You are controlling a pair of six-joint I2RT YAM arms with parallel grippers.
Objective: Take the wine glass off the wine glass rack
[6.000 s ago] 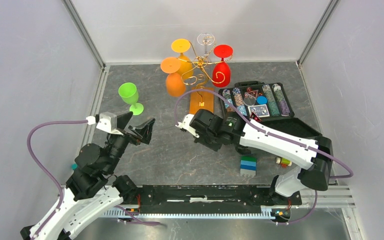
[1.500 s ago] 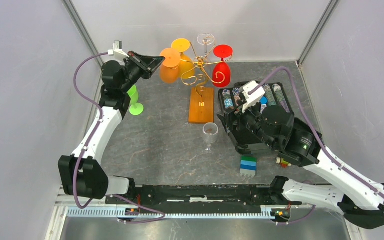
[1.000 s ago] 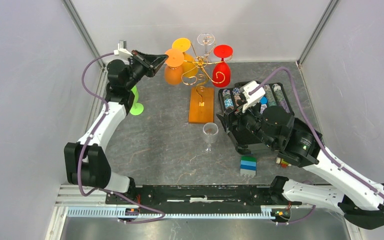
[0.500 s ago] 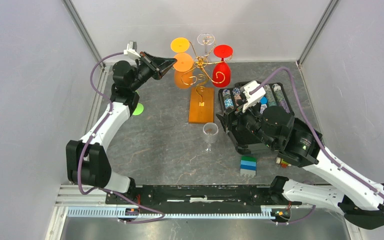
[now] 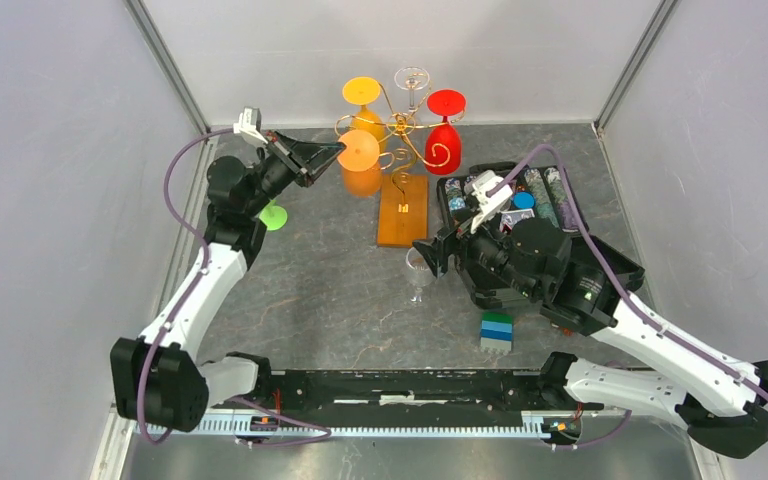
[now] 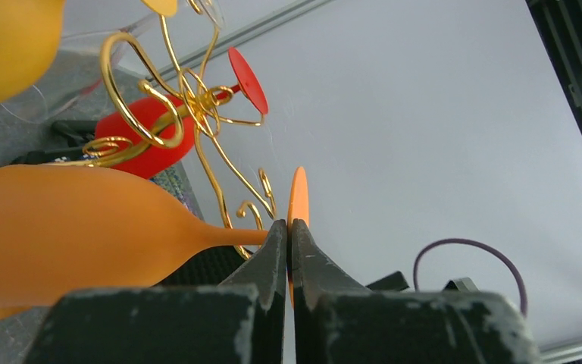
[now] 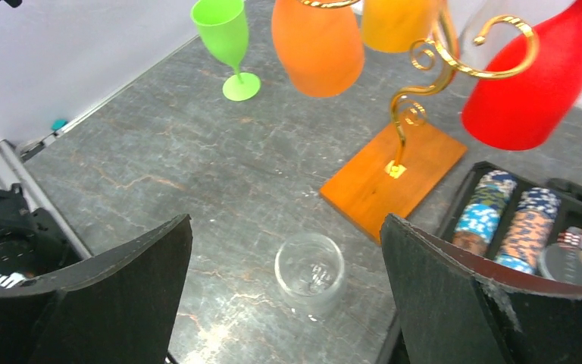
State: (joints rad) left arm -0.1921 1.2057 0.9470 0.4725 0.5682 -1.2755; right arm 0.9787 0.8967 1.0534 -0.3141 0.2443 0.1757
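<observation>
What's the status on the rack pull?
Left gripper shut on orange wine glass foot. Right gripper open over clear glass on table. Wine glass rack curls close by the stem; unclear if glass is free.

You have the wine glass rack (image 5: pixel 403 205) at the back centre of the desk (image 5: pixel 310 290), the wine glass (image 5: pixel 360 152) just left of it. A case (image 5: pixel 548 195) lies to its right; a loose glass (image 5: pixel 419 268) stands before it, a goblet (image 5: pixel 273 216) farther left.

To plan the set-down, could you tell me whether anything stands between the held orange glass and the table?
Nothing visible lies beneath the orange glass; the rack's wooden base sits just right of it, the green glass farther left.
</observation>
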